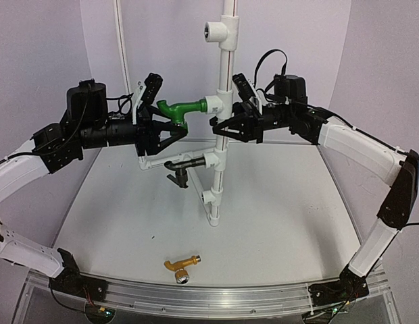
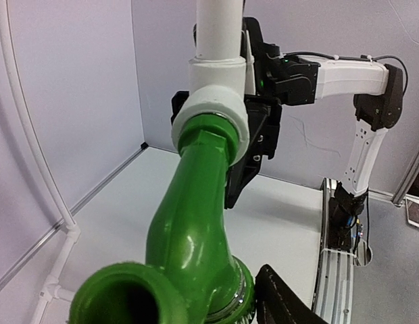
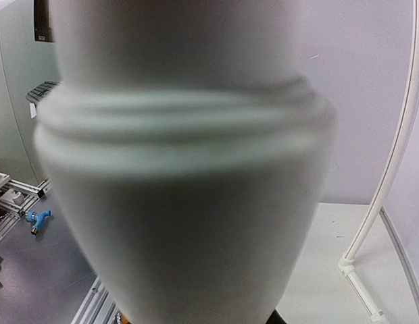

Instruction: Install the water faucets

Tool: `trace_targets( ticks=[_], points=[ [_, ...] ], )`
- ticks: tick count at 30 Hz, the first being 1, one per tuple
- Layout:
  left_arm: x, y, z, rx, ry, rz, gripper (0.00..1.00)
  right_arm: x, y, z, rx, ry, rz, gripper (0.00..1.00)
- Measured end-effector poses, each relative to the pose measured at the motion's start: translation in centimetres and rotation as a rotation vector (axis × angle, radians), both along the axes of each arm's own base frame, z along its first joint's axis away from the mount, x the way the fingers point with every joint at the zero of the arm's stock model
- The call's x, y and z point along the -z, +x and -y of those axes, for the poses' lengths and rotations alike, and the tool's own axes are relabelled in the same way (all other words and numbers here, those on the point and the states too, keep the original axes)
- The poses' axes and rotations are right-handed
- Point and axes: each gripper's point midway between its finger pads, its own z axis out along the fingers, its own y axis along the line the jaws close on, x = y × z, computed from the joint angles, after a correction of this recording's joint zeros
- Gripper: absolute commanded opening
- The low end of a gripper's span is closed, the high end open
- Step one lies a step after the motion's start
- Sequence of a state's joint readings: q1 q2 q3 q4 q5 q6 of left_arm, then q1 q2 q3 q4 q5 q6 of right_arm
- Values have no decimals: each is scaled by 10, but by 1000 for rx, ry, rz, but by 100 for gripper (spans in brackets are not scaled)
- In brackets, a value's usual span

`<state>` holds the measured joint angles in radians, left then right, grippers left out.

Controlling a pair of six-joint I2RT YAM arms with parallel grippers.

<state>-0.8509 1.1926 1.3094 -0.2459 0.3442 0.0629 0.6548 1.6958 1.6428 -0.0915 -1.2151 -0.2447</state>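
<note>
The green faucet sticks out sideways from the middle tee of the upright white pipe. My left gripper is shut on its knob. In the left wrist view the green faucet fills the middle, with one finger against the knob rim. My right gripper is shut on the white pipe just below that tee; the pipe fills the right wrist view. The black faucet sits in the lower tee. The golden-orange faucet lies on the table near the front.
The top tee has an open socket facing left. A thin white tube frame runs up the back left and along the wall base. An aluminium rail lines the table's front edge. A small blue object lies off the table.
</note>
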Motion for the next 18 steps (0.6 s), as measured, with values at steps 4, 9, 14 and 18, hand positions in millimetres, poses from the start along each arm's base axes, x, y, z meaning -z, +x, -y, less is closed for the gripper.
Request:
trace_targets(
  ticks=[4,9,14,18],
  points=[
    [-2,-2,1,23,6,47,38,0,1,0,4,0,-2,0],
    [-3,3,0,2,12,94,31,0,1,0,6,0,-3,0],
    [-2,5,1,-1,14,129,45,0,2,0,8,0,-3,0],
    [-2,5,0,-1,22,150,63,0,1,0,6,0,-4,0]
  ],
)
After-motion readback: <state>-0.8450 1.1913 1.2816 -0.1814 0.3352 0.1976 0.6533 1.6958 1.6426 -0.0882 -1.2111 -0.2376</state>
